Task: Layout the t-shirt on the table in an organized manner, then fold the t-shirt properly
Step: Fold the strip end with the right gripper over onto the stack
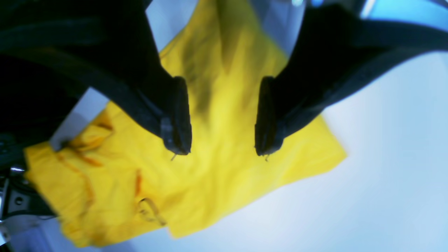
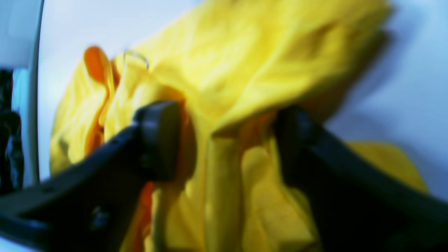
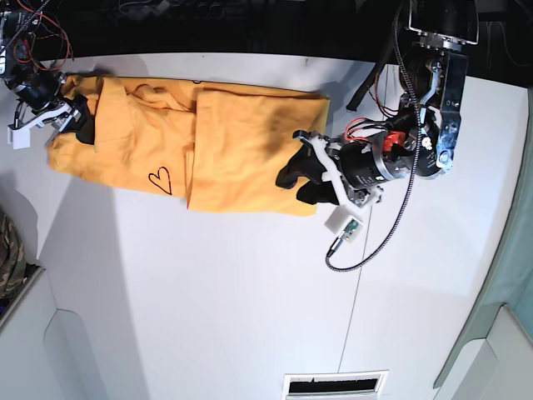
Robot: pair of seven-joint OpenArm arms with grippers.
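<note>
The orange-yellow t-shirt lies stretched across the far left part of the white table, partly folded over itself, with a small black heart drawn on it. My left gripper hovers over the shirt's right edge. In the left wrist view it is open, with flat cloth below the gap. My right gripper is at the shirt's left end. In the right wrist view its fingers stand wide apart, with a bunched fold of the shirt between them.
A camouflage cloth shows at the left edge, off the tabletop. A thin dark seam runs down the table. A slotted vent sits at the near edge. Cables loop below the left arm.
</note>
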